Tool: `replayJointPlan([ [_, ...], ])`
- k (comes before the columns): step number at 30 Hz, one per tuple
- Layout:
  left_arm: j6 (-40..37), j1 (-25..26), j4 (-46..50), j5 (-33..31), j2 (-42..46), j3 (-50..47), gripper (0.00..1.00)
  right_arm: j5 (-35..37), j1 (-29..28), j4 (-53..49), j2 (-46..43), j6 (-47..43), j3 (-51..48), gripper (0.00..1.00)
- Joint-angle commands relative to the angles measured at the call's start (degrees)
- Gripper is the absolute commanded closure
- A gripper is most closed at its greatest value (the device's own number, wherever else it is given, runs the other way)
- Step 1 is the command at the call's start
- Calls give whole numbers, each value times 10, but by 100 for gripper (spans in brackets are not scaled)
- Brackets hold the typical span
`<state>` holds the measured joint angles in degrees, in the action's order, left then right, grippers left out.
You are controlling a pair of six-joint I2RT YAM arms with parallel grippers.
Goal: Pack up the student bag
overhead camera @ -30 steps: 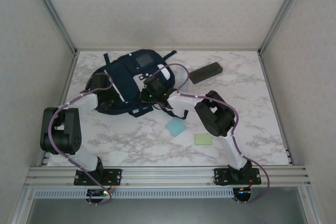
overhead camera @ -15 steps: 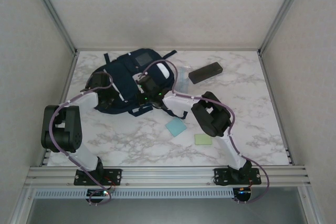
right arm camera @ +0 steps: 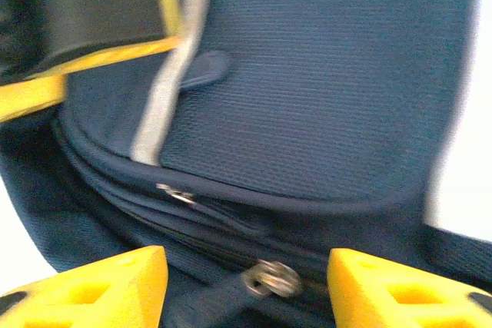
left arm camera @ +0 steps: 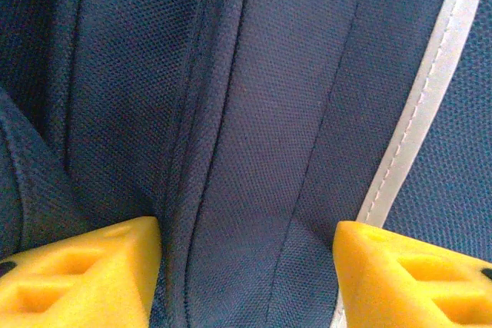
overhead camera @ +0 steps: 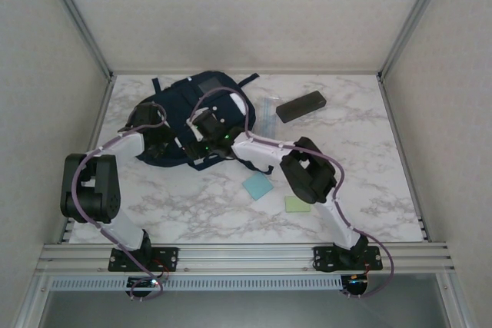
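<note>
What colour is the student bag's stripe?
The stripe is whitish grey on the navy student bag; left wrist view shows it best.

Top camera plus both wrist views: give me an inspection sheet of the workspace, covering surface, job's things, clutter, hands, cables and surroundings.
Surface: white marbled table, no spills seen.
Job's things: navy student bag lying at far left of centre; its zipper pull is in sight.
Clutter: dark case right of the bag; blue pad and green pad nearer the arms.
Hands: left hand open astride a fabric fold; right hand open around the zipper pull.
Cables: purple cables looped along both arms, one arching over the bag.
Surroundings: pale walls, metal rail at the near edge.
</note>
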<state>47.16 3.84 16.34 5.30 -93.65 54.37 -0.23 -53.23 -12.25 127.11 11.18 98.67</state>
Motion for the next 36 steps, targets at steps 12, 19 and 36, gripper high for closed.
replayJointPlan([
  [12,-192,127,200,12,40,121,40,57,117,-185,-102,219,-55,30],
  [19,-227,158,252,0,15,160,43,16,146,-158,-88,269,-83,30],
  [36,-234,234,267,-11,2,215,39,-61,165,-73,-47,339,-107,32],
])
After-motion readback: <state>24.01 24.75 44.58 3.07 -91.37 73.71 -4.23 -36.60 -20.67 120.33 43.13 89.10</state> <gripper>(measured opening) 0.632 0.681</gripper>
